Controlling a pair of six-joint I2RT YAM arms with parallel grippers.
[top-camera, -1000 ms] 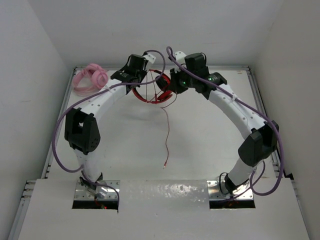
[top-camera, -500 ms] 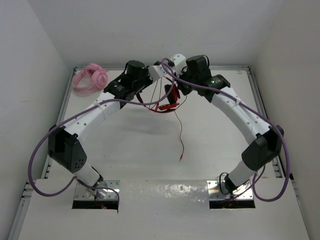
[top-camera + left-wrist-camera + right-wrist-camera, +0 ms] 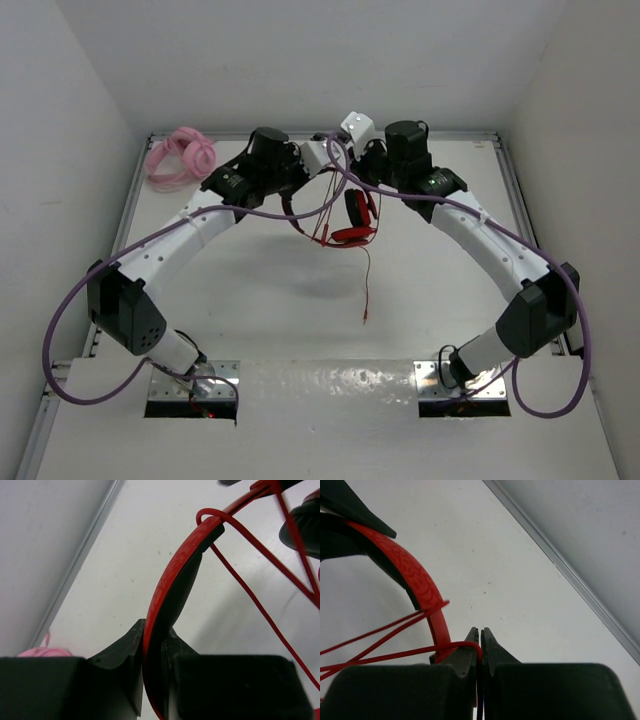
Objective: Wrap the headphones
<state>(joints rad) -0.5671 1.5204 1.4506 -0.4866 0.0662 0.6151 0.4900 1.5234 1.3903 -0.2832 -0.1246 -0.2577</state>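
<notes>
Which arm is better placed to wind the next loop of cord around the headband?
Right: the right gripper pinches the cord beside the headband, while the left gripper clamps the headband steady.

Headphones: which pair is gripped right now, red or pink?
The red headphones: left pincer clamps the headband, right pincer pinches the cord. The pink headphones lie apart, far left.

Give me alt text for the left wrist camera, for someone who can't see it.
Black jaws shut on the red headband, which arches up over a white table. Thin red cord loops around its end; pink headphones peek in lower left.
</notes>
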